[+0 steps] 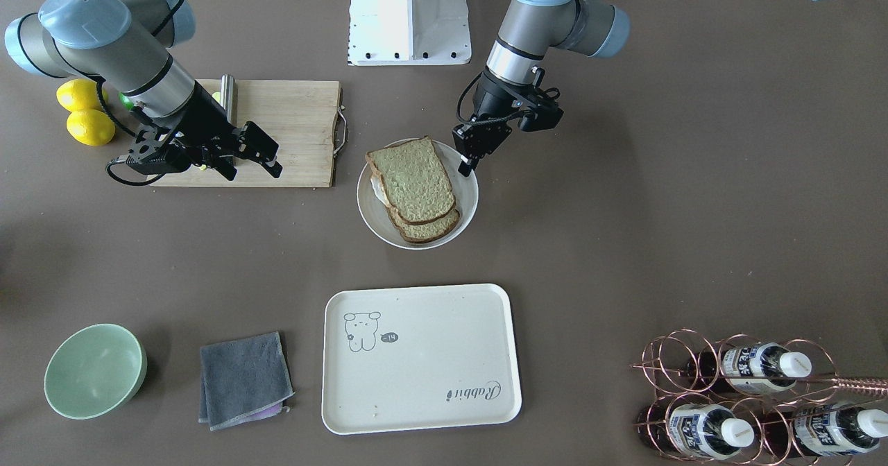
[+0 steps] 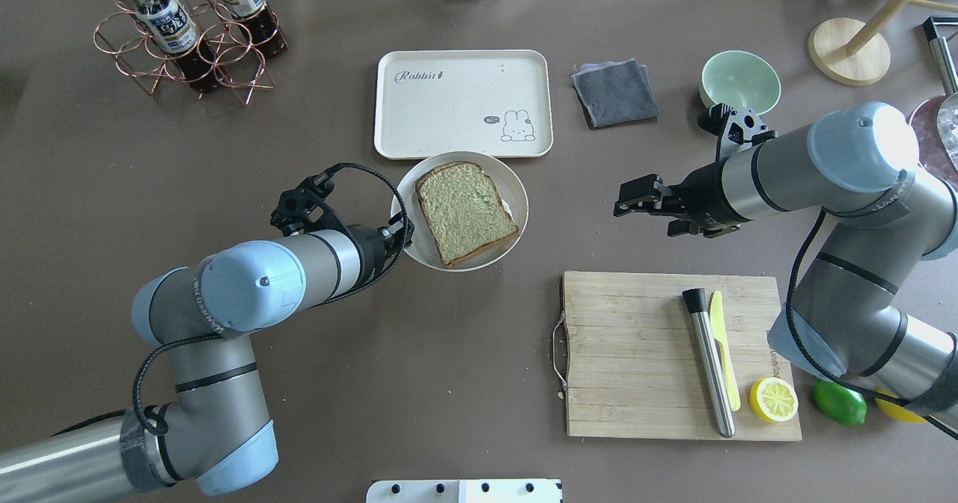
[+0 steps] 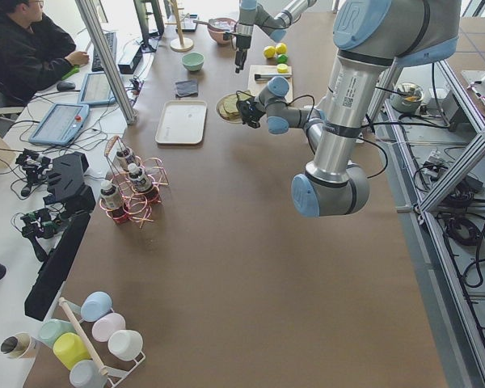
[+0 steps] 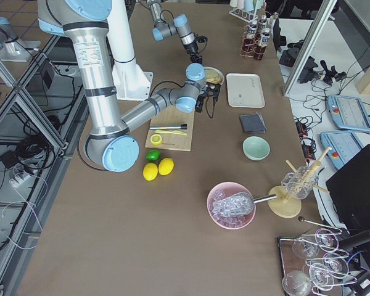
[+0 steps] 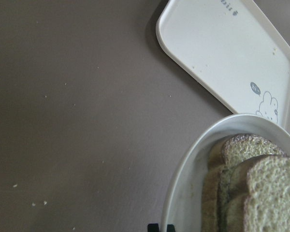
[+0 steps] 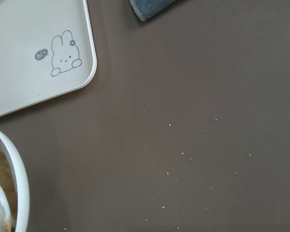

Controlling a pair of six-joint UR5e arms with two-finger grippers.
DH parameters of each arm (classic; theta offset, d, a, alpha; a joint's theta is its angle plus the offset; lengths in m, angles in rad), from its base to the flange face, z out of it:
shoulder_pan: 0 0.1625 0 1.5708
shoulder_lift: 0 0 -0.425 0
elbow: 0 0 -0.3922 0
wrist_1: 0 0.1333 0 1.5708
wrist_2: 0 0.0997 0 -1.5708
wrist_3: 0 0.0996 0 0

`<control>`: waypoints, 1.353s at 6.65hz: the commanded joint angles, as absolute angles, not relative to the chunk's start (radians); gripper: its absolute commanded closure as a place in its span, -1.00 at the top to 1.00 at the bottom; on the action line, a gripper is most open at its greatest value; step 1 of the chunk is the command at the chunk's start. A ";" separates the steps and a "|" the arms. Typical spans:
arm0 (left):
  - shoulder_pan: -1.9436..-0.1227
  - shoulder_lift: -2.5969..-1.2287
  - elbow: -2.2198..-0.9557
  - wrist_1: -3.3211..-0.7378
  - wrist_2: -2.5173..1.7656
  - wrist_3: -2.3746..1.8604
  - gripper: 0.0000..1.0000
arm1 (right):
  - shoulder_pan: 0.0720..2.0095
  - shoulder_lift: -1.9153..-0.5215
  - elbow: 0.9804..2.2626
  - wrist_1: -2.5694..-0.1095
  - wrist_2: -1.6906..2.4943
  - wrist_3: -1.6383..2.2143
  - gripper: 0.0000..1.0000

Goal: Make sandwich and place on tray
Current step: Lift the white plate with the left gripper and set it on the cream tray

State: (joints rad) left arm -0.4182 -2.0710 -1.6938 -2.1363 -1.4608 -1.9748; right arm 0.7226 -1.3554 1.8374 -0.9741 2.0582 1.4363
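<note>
Tray (image 1: 430,355) nearest; sandwich (image 1: 413,178) on plate (image 1: 466,209) just beyond. Left gripper (image 1: 466,168), jaws narrow, at plate's rim beside it; right gripper (image 1: 253,173), jaws wide, well apart.

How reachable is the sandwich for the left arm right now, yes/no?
Probably yes. The left gripper is already at the rim of the white plate, right beside the sandwich, with nothing between them. The right gripper is off over the cutting board, out of the way.

Bright even daylight, soft shadows, sharp focus, no glare
</note>
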 commanded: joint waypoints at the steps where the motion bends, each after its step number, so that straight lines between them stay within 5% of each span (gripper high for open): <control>1: -0.500 -2.225 -1.497 -2.138 -1.460 -2.032 -1.00 | 0.724 -1.356 1.832 -0.974 2.057 1.436 0.98; 5: -0.644 -2.402 -1.097 -2.293 -1.471 -2.023 -1.00 | 0.723 -1.353 1.825 -0.976 2.045 1.436 0.98; 9: -0.620 -2.441 -1.068 -2.289 -1.470 -2.017 -1.00 | 0.735 -1.350 1.804 -0.976 2.046 1.387 0.98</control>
